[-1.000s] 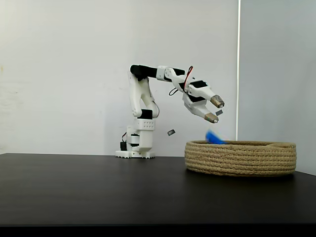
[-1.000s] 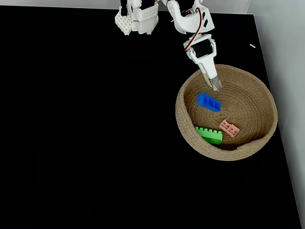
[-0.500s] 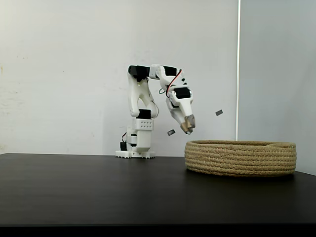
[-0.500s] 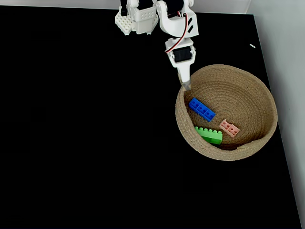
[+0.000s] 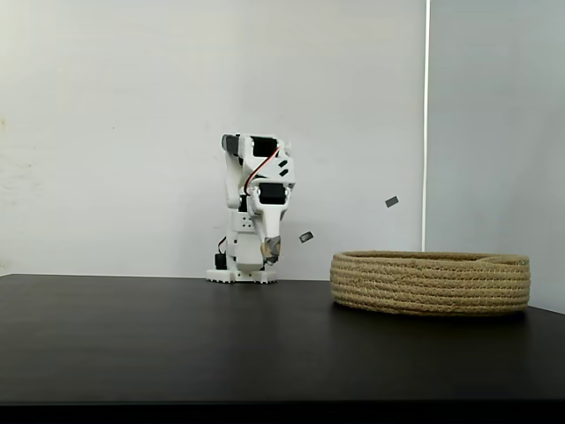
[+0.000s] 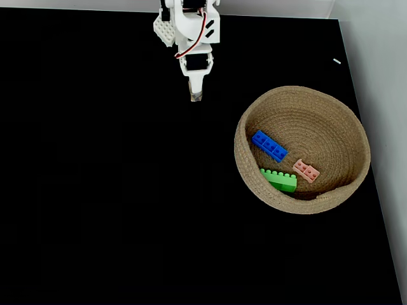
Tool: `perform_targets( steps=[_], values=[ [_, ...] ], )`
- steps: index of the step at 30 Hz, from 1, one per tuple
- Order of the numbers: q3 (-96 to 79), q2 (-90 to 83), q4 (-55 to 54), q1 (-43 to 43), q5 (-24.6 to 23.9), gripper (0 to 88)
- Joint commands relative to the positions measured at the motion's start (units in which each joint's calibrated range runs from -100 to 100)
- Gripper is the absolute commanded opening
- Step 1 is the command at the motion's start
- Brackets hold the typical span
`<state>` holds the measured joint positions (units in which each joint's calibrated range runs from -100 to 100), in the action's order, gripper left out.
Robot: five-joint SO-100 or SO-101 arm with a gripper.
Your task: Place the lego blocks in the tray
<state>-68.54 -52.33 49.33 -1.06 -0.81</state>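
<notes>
The basket (image 6: 303, 203) is sitting on the black counter (image 6: 114, 190), and everything else is best placed against it. All three bricks are lying inside it, each flat on the woven floor and apart from the others. The blue brick (image 6: 269, 145) is lying near the basket's left wall, slanted. The green brick (image 6: 278, 179) is resting toward the near rim, below the blue one in a fixed view. The pink brick (image 6: 306, 170) is lying just to the right of the green one.

In a fixed view from the side, the basket (image 5: 431, 283) is hiding the bricks behind its coiled wall.

The white arm (image 6: 191, 25) is standing folded up at the far edge of the counter, well away from the basket, to its left in both fixed views. The claw (image 6: 196, 96) is pointing down toward the counter with nothing in it; its fingers are looking pressed together, tips meeting. From the side, the claw (image 5: 270, 252) is hanging in front of the arm's base, above the counter.
</notes>
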Motion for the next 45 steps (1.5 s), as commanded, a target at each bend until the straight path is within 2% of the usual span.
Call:
perform_targets(
  steps=[1,11,21,45],
  values=[
    [-5.2,-10.6,-0.9,3.9,1.5,0.1],
    [-19.7,-30.9,-1.8,10.2,4.6,0.1],
    [-30.9,-46.3,-1.6,8.7,6.0,0.2],
    [-30.7,-46.4,-1.1,6.7,7.2,0.2]
  ],
)
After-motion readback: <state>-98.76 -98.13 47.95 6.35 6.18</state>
